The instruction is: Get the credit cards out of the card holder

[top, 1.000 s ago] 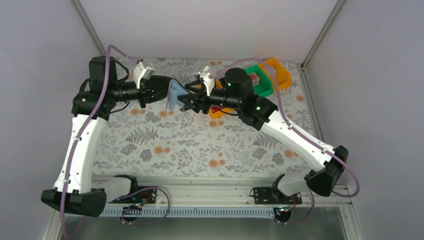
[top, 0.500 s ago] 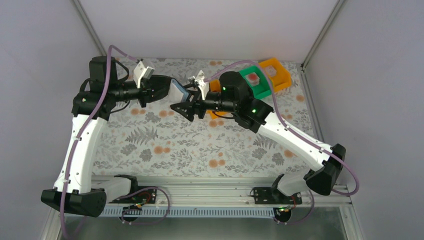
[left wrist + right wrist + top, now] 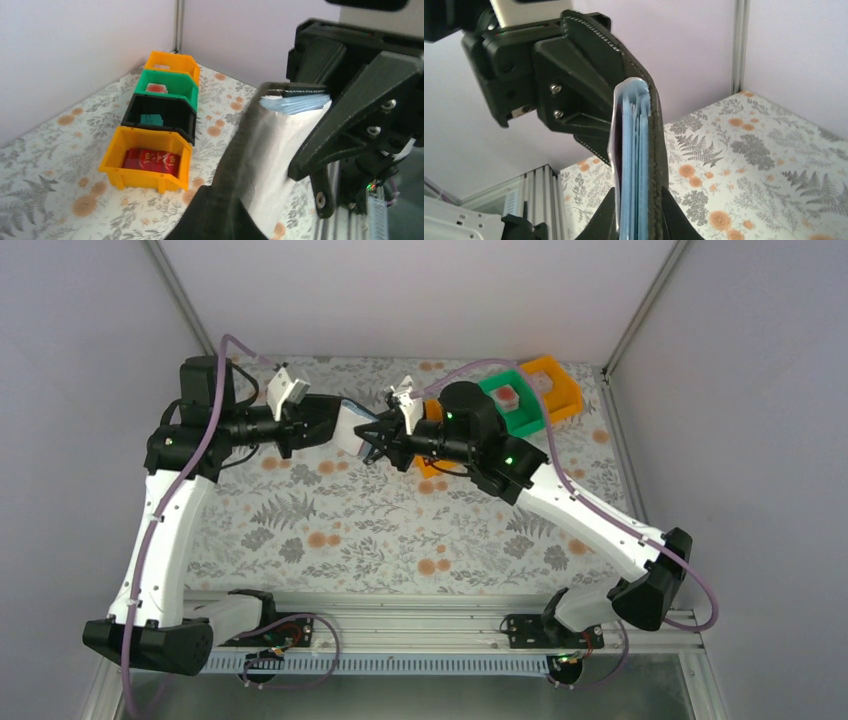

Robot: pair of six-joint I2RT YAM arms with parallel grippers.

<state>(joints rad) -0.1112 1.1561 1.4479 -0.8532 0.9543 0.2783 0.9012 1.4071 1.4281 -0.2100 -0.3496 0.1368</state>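
The card holder (image 3: 350, 427) is held in the air between both arms, over the back of the table. My left gripper (image 3: 336, 424) is shut on its left edge, with one black finger (image 3: 215, 217) under the black leather rim (image 3: 240, 150). My right gripper (image 3: 369, 437) is shut on the opposite edge. In the right wrist view its two fingers pinch the holder (image 3: 655, 165) edge-on, with the pale blue credit cards (image 3: 634, 170) stacked inside between the jaws. The cards' edges (image 3: 295, 103) also show under the right gripper's fingers (image 3: 350, 100).
A row of bins stands at the back right of the flowered table: an orange bin (image 3: 145, 160) with a red card, a black bin (image 3: 160, 112), a green bin (image 3: 515, 405) and another orange bin (image 3: 555, 380). The right arm crosses above the nearest orange bin.
The right gripper, open half a second ago, closed on the card holder's free edge. The left gripper kept its hold throughout.
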